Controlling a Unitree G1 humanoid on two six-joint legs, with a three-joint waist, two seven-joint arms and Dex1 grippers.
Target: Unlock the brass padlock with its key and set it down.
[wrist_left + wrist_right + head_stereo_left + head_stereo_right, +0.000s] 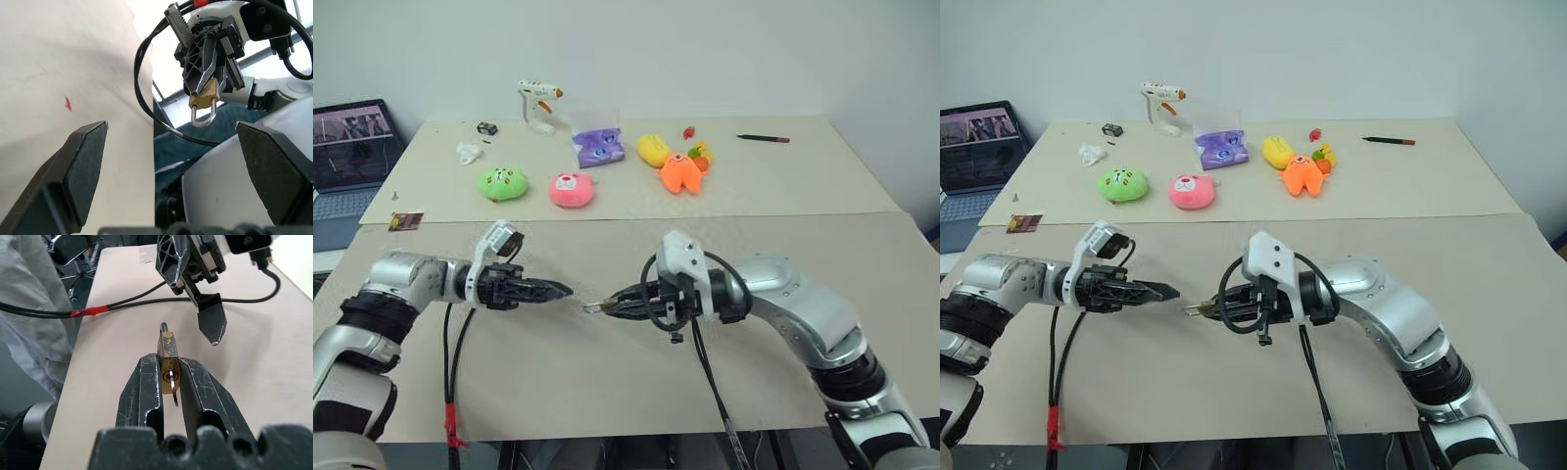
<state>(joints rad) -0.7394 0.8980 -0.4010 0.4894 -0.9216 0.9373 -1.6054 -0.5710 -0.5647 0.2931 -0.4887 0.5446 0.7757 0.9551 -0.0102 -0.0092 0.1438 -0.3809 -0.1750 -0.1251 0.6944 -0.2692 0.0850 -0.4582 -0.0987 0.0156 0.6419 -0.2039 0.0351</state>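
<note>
My right gripper (613,305) is shut on the brass padlock (167,350), held a little above the beige table (783,245). The lock body (204,99) sits between the fingertips, and its silver shackle (202,118) points away from them towards my left gripper. The small silvery key (173,387) sticks out of the keyhole on the end facing the right wrist. My left gripper (560,290) is open with nothing in it. It points at the padlock from the left, a short gap away. Its black fingers (83,156) stand wide apart on either side of the lock in the left wrist view.
At the back of the table lie a green plush (501,183), a pink plush (572,190), an orange plush (678,172), a yellow toy (654,149), a purple bag (598,147), a glue gun (537,105) and a pen (764,138). A laptop (350,147) stands far left.
</note>
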